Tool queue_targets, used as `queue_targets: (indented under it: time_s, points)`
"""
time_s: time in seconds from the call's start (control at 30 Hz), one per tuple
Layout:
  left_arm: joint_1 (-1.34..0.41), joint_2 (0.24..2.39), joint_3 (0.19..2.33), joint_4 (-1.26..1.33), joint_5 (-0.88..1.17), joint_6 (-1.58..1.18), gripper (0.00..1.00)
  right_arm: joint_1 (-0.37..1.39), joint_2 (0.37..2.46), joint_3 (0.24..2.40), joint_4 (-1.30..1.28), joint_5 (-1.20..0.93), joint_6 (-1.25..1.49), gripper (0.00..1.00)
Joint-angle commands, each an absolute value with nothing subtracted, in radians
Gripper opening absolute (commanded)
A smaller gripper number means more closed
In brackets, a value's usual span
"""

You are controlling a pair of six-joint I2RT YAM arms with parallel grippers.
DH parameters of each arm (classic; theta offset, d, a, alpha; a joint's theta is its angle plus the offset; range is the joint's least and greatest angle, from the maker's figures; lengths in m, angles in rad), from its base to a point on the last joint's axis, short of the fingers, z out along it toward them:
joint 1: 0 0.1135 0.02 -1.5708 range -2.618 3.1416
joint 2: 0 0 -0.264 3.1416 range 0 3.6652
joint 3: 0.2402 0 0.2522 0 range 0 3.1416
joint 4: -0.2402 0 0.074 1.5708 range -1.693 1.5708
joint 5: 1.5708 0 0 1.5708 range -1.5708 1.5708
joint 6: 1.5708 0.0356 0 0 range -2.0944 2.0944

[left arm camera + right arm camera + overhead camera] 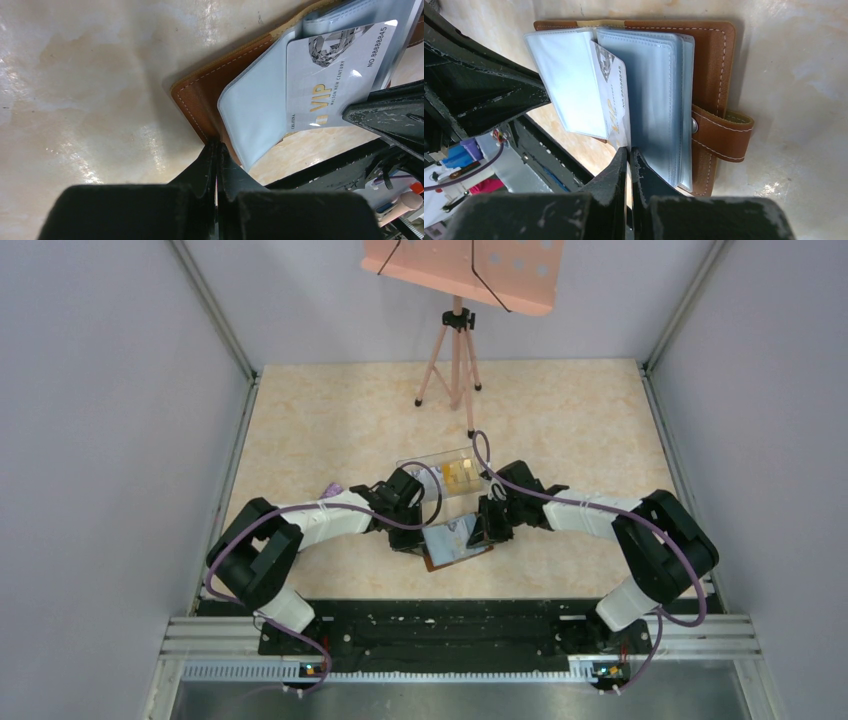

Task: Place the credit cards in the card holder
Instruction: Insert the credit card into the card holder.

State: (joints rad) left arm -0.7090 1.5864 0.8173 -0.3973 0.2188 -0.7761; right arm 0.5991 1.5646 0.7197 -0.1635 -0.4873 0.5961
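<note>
Gleaming table — card holder — grey walls

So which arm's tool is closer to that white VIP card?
Right. The right tool pinches the end of the VIP card; the left tool clamps the leather edge of the card holder, with a clear sleeve between.

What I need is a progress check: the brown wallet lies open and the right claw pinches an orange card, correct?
Not orange: the card is whitish, printed VIP, per the right wrist view. The wallet is open, and the right claw pinches that card.
</note>
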Motion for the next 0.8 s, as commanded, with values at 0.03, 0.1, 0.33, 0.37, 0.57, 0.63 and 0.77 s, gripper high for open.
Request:
queue_targets:
  time_s: [0.03,0.1,0.33,0.37,0.57,0.63,0.77]
  points:
    - [-0.735,1.638,0.792,-0.409,0.163,-0.770,0.00,0.597,1.552,0.700,-0.187,-0.504,0.581,0.00]
    - [-0.737,1.638,0.792,-0.409,0.163,-0.771,0.00,0.597,1.573,0.701,-0.171,-0.525,0.578,0.00]
    - [-0.742,1.638,0.786,-0.409,0.159,-0.777,0.00,0.605,1.642,0.732,-0.159,-0.574,0.568,0.00]
    - [-0.742,1.638,0.786,-0.409,0.159,-0.776,0.00,0.606,1.647,0.735,-0.159,-0.575,0.567,0.00]
    - [-0.747,1.639,0.787,-0.408,0.159,-0.779,0.00,0.607,1.661,0.737,-0.116,-0.591,0.590,0.00]
    - [-0.749,1.639,0.787,-0.411,0.159,-0.781,0.00,0.608,1.663,0.737,-0.094,-0.597,0.600,0.00]
    - [-0.749,1.640,0.786,-0.412,0.156,-0.780,0.00,0.608,1.670,0.763,-0.096,-0.585,0.585,0.00]
